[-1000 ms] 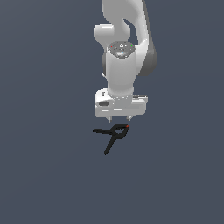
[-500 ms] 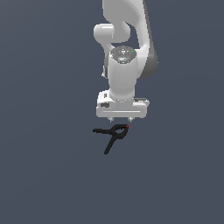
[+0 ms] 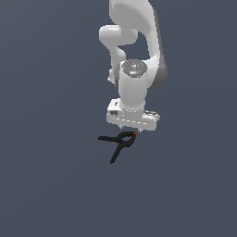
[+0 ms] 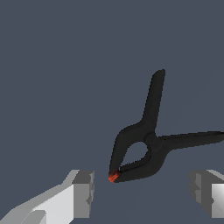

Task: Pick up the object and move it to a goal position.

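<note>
The object, a small black spring clamp [image 3: 119, 141], lies on the flat grey-blue floor with its two thin handles splayed toward the exterior view's left and toward the front. Its red-orange tip [image 3: 134, 134] sits just under the white hand. In the wrist view the clamp [image 4: 146, 144] lies ahead of the fingers, and its red tip [image 4: 113, 176] is close to one fingertip [image 4: 84, 192]. My gripper [image 3: 130, 130] hovers right above the clamp's looped jaw. It is open and holds nothing, also in the wrist view [image 4: 143, 194]. The fingers are not touching the clamp.
Only the plain grey-blue floor [image 3: 51, 185] surrounds the clamp. The white arm [image 3: 134, 55] rises above the hand. No goal marker shows in either view.
The hand has come down and shifted a little toward the exterior view's right, ending close above the clamp. The clamp has not moved.
</note>
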Available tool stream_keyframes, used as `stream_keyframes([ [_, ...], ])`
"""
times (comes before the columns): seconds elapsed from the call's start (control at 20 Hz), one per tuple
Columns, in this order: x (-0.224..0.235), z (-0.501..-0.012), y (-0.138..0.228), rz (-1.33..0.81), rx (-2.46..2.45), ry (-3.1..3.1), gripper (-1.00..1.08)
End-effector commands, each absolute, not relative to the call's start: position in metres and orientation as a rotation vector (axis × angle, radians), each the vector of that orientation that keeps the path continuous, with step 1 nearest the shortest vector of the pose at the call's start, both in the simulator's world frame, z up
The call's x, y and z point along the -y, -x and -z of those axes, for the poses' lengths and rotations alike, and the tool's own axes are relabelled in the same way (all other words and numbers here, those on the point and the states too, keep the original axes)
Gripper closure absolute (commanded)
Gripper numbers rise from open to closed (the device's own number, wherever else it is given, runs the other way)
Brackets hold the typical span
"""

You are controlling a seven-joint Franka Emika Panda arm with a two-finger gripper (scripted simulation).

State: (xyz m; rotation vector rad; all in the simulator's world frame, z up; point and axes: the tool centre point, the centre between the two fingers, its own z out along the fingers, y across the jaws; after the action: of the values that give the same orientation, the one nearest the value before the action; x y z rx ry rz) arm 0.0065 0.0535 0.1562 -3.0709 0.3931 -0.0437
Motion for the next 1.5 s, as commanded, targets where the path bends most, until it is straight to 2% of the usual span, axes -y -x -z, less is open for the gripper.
stream_keyframes([
  [0.0,-0.057,-0.148,-0.004,0.032,-0.492,3.056,-0.6],
  [1.45,-0.09,-0.06,0.034,-0.058,-1.562,2.72,-0.6],
])
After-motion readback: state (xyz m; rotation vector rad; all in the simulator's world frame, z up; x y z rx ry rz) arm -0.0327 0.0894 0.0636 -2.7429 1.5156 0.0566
